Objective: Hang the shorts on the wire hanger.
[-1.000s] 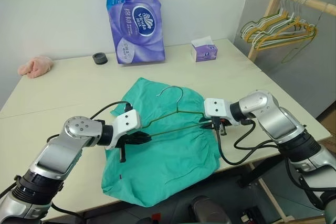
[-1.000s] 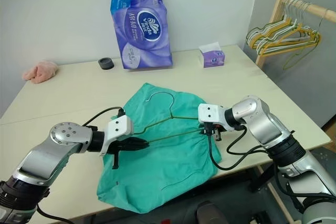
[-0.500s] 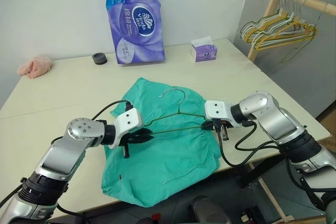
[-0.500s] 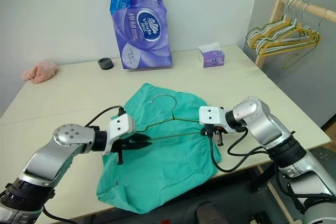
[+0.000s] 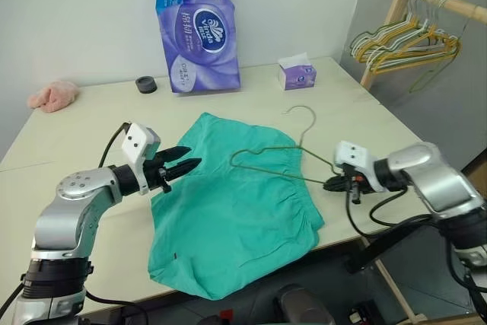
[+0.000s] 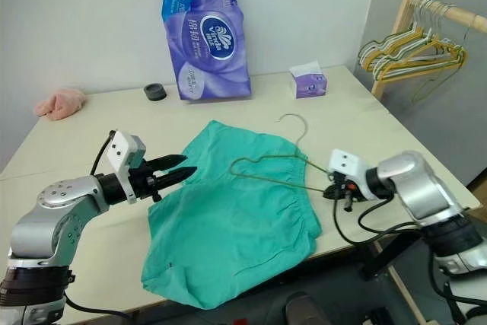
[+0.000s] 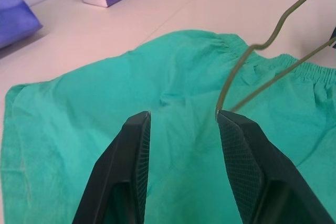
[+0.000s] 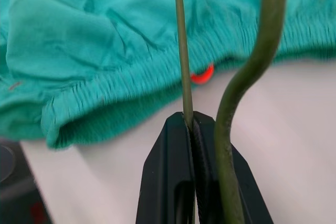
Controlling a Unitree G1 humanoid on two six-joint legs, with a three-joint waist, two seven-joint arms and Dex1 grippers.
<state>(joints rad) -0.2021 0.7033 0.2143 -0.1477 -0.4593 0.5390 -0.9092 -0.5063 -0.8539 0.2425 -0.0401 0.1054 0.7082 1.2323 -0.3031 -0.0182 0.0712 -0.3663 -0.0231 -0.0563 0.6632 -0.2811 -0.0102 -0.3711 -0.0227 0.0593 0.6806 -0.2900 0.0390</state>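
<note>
1. The shorts [image 5: 236,211] lie spread flat on the pale table [image 5: 91,127], with the gathered waistband toward the robot's right and the lower hem hanging a little over the table's near edge.
2. The wire hanger [image 5: 278,159] is lifted above the shorts, tilted, with its hook [image 5: 303,116] pointing up and away toward the far side of the table.
3. The right gripper [image 5: 335,184] is clamped on the hanger's wire at its right end, just past the waistband; in the right wrist view the two black fingers [image 8: 173,182] are pressed together with the thin wire [image 8: 181,51] pinched between them.
4. In that same view an orange bit of drawstring [image 8: 202,74] peeks out under the waistband.
5. The left gripper [image 5: 183,165] hovers over the left edge of the shorts, pointing toward the hanger, with its fingers apart and nothing between them.
6. In the left wrist view the hanger's free left corner [image 7: 226,103] sits just ahead of one fingertip [image 7: 231,121], close to it; whether they touch I cannot tell.
7. At the back of the table stand a purple pack of tissue rolls [image 5: 196,28] and a small purple tissue box [image 5: 295,74], with a dark round object [image 5: 146,84] beside the pack.
8. A pink cloth lump [image 5: 52,95] lies at the far left corner.
9. A bunch of hangers [image 5: 403,39] hangs on a wooden rack [image 5: 437,1] to the right, well apart from the table's things.
</note>
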